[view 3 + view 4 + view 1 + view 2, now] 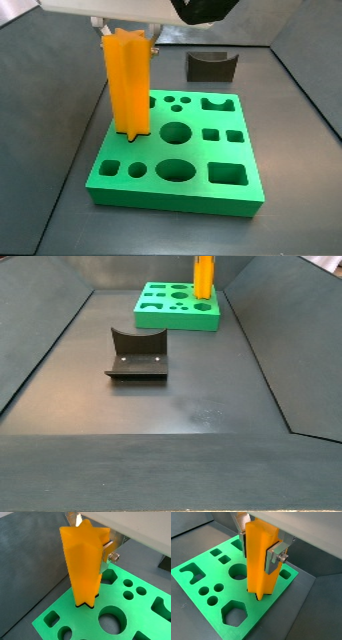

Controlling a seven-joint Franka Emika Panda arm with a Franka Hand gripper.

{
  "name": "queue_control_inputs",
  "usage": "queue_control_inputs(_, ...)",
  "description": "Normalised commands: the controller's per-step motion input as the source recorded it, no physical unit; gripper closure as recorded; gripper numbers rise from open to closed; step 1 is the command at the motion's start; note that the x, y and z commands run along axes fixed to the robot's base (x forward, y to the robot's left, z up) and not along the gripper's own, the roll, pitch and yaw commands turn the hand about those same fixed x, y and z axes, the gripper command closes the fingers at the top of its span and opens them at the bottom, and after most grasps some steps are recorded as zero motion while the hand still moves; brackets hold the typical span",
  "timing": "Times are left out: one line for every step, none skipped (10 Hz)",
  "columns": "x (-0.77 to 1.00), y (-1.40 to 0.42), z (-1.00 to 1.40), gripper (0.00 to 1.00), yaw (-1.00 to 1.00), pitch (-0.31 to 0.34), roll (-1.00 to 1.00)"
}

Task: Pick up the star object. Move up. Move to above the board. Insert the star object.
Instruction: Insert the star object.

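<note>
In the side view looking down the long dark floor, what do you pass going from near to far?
Dark L-shaped fixture → bright green board with cutout holes → tall orange star object, held upright by the gripper over the board's right edge.

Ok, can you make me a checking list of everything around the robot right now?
Surface: dark grey floor, bare between things.
Job's things: star object upright, lower end at the board, at a hole near one edge; how deep it sits cannot be told.
Clutter: nothing seen.
Claw: claw above the board, silver fingers clamped on the star object's upper part.
Cables: nothing seen.
Surroundings: fixture standing apart from the board; dark walls around the floor.
</note>
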Motion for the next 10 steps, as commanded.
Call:
queue_control_inputs(-0.02,0.0,-0.08,1.0,0.0,-0.069,0.01)
queue_control_inputs(0.0,0.0,-0.17,1.0,0.0,-0.073,0.01)
queue_control_inputs(0.0,0.0,-0.24,1.0,0.0,-0.056,0.03)
queue_control_inputs(0.05,0.0,-0.26,1.0,0.0,-0.036,0.04)
queue_control_inputs(0.13,0.0,-0.31,1.0,0.0,-0.013,0.05)
queue_control_inputs(0.18,0.0,-0.33,1.0,0.0,0.0,0.05)
queue_control_inputs(0.21,0.0,-0.29,1.0,0.0,0.0,0.03)
queue_control_inputs(0.21,0.0,-0.23,1.0,0.0,0.0,0.01)
queue_control_inputs(0.17,0.0,-0.2,1.0,0.0,0.0,0.02)
queue_control_inputs(0.08,0.0,-0.27,1.0,0.0,0.0,0.07)
